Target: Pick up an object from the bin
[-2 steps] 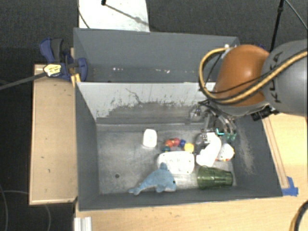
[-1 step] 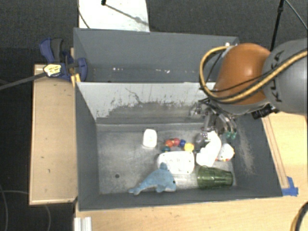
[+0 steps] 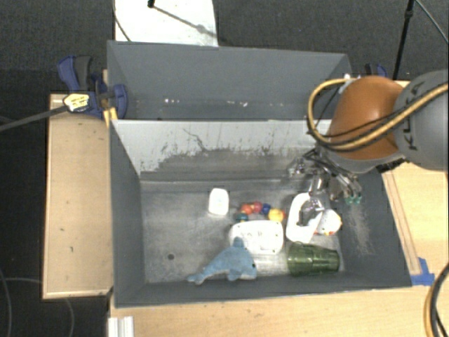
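Blue toy dolphin [image 3: 228,265] lies frontmost; the gripper [image 3: 312,208], apart or together I cannot tell, sits over a white object [image 3: 297,210].

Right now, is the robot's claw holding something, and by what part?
Cannot tell. The gripper is down at a white rounded thing just behind the green cup, but no clear hold shows.

Gripper [image 3: 313,203] hovers over, perhaps touching, white object [image 3: 327,223].

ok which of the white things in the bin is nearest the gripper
The white rounded piece at the bin's right, the gripper directly over it; the flat white block and small white cylinder lie further left.
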`<state>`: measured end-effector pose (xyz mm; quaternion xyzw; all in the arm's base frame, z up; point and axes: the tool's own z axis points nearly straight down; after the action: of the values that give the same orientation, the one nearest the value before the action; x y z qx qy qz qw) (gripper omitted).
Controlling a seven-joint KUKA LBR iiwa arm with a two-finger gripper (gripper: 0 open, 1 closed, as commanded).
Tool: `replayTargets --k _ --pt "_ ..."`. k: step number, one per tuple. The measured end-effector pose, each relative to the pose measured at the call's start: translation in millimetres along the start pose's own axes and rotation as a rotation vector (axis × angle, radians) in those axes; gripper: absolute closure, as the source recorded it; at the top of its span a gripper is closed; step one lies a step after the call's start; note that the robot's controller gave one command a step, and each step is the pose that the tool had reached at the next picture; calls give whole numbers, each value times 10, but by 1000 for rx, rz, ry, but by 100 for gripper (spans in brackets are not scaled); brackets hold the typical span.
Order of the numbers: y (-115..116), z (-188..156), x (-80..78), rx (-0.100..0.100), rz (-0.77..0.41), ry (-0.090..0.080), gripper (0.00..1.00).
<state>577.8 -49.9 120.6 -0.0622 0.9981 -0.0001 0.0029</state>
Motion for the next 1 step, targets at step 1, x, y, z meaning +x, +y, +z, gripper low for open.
replayTargets --k 1 --pt "-218 -60 -18 -1 -40 6 0"
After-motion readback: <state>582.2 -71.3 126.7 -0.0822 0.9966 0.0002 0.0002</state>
